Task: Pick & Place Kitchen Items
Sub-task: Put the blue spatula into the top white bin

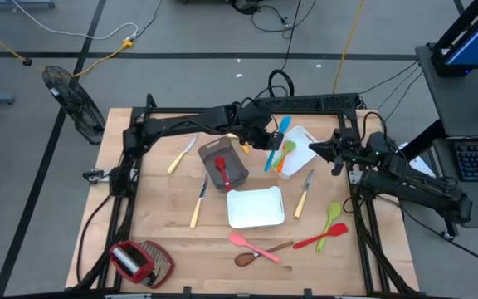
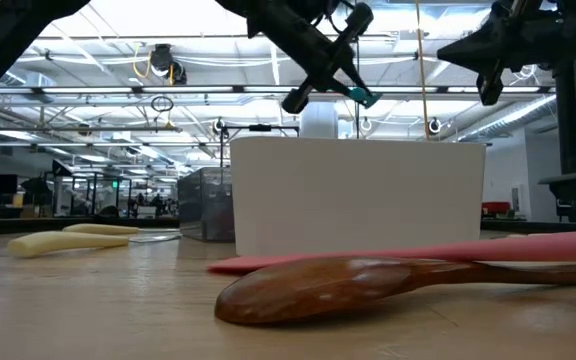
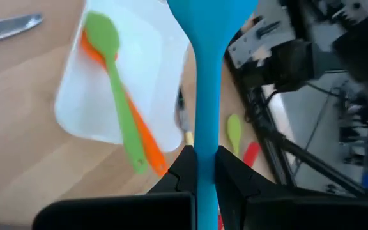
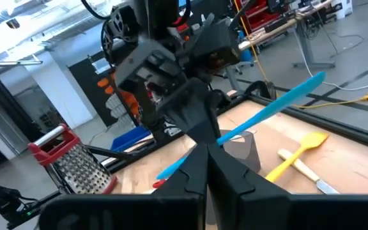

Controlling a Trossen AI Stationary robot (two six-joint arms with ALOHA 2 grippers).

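Note:
My left gripper (image 1: pixel 260 139) reaches over the table's far middle, shut on a blue spatula (image 1: pixel 277 141) that hangs in the air beside a white tray (image 1: pixel 304 137). In that tray lie a green spoon (image 3: pixel 110 83) and an orange utensil (image 3: pixel 142 137). A red utensil (image 1: pixel 221 170) sits in the grey bin (image 1: pixel 232 158). On the wood lie pale-handled knives (image 1: pixel 181 154), a green spoon (image 1: pixel 332 216), a red utensil (image 1: pixel 322 238), a pink utensil (image 1: pixel 251 245) and a wooden spoon (image 1: pixel 260 254). My right gripper (image 1: pixel 319 150) is shut at the far right, holding nothing. My left gripper pinches the blue spatula's handle (image 3: pixel 206 150) between its two fingers (image 3: pixel 235 179), which lie across it. The fingers come slanting down from the table's far left. The spatula is lifted clear and tilted, its broad end (image 4: pixel 312 82) higher than its handle end (image 4: pixel 168 170).
A second white tray (image 1: pixel 256 208) stands at the table's middle. A red-and-wire-mesh grater (image 1: pixel 142 262) lies at the near left corner. The arms' black frames (image 1: pixel 127 166) run along both sides of the table.

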